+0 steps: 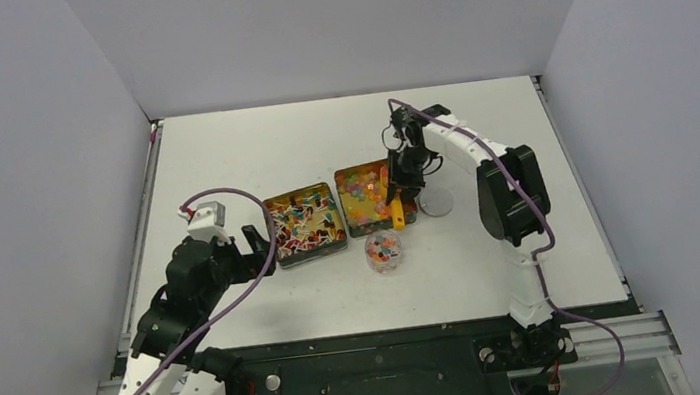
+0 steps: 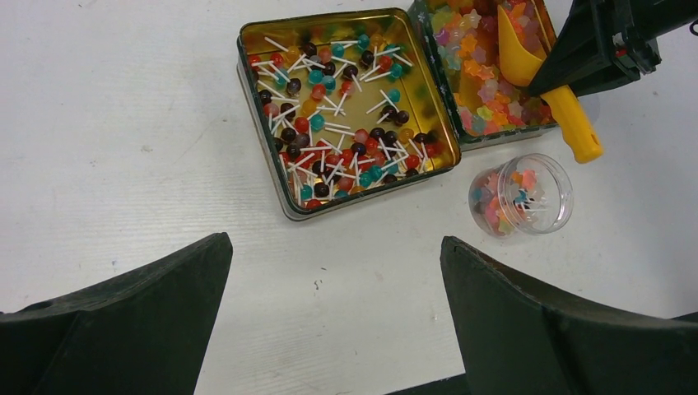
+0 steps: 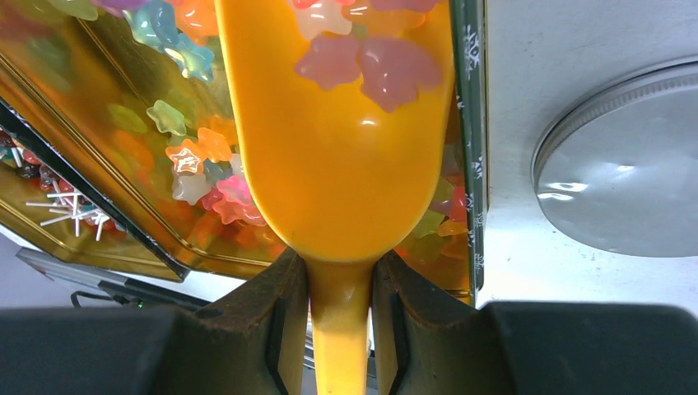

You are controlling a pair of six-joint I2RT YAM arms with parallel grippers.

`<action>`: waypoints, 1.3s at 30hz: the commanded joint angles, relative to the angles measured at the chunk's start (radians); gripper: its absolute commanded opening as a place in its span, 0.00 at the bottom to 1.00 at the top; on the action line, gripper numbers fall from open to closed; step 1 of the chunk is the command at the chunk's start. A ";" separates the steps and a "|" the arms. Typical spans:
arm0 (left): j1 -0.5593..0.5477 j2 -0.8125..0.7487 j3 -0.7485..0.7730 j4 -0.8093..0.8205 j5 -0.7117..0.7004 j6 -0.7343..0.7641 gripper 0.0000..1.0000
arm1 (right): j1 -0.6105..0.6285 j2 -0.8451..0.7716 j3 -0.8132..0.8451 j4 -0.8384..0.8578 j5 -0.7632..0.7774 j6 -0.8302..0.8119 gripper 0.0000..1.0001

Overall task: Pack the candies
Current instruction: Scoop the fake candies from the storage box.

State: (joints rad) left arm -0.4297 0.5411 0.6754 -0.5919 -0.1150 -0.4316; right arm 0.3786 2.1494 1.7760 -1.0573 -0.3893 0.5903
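Note:
The candies fill two open gold tins. Round lollipop candies [image 2: 346, 123] on white sticks lie in the left tin [image 2: 262, 132], and star-shaped candies [image 2: 477, 49] lie in the right tin [image 1: 357, 167]. My right gripper [image 3: 340, 271] is shut on the handle of an orange scoop [image 3: 337, 148]. The scoop's bowl holds a few pink stars over the right tin. A small clear jar [image 2: 521, 195] with mixed candies stands in front of the tins. My left gripper [image 2: 336, 241] is open and holds nothing, high over bare table near the left tin's front-left corner.
A round silver lid [image 3: 625, 164] lies flat on the table just right of the star tin. White walls enclose the table on three sides. The right arm [image 1: 506, 188] arches over the table's right half.

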 commanded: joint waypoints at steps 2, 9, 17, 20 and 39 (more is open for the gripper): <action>0.011 0.008 0.009 0.027 -0.005 0.011 0.96 | -0.032 -0.042 -0.063 0.054 0.161 0.052 0.00; 0.017 0.016 0.008 0.028 0.000 0.011 0.96 | -0.025 -0.067 -0.074 0.050 0.267 0.007 0.00; 0.022 0.026 0.009 0.029 0.006 0.012 0.96 | 0.004 -0.100 -0.086 0.040 0.423 -0.064 0.00; 0.023 0.029 0.008 0.030 0.006 0.011 0.96 | 0.011 -0.121 -0.118 0.065 0.465 -0.081 0.00; 0.028 0.040 0.007 0.033 0.017 0.012 0.96 | 0.095 -0.268 -0.319 0.280 0.583 -0.138 0.00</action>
State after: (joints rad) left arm -0.4091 0.5781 0.6754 -0.5915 -0.1116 -0.4316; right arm 0.4667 1.9522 1.4956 -0.8448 0.1406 0.4675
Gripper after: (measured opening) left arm 0.965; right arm 0.251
